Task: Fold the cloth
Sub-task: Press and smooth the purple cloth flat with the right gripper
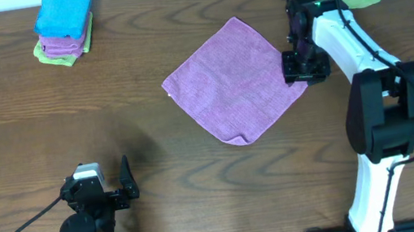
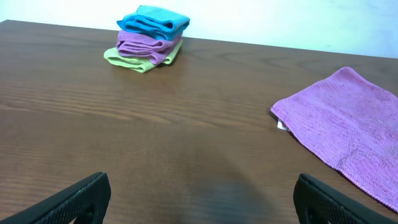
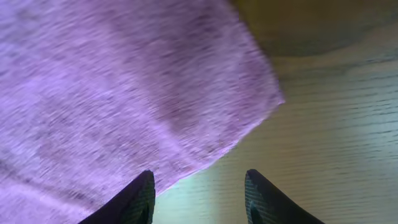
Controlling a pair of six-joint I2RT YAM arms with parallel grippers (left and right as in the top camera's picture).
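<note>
Lying flat on the brown table (image 1: pixel 199 175), the cloth (image 1: pixel 233 79) has one corner just in front of the right gripper (image 3: pixel 198 180), whose two fingers stand apart with only bare wood between them. The cloth's edge runs close by that gripper's left finger, and most of it spreads away to that side. The left gripper (image 2: pixel 202 199) is spread wide and holds nothing, with the cloth off to its front right.

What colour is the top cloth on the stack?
Bright blue; the top cloth shows best in the left wrist view.
</note>
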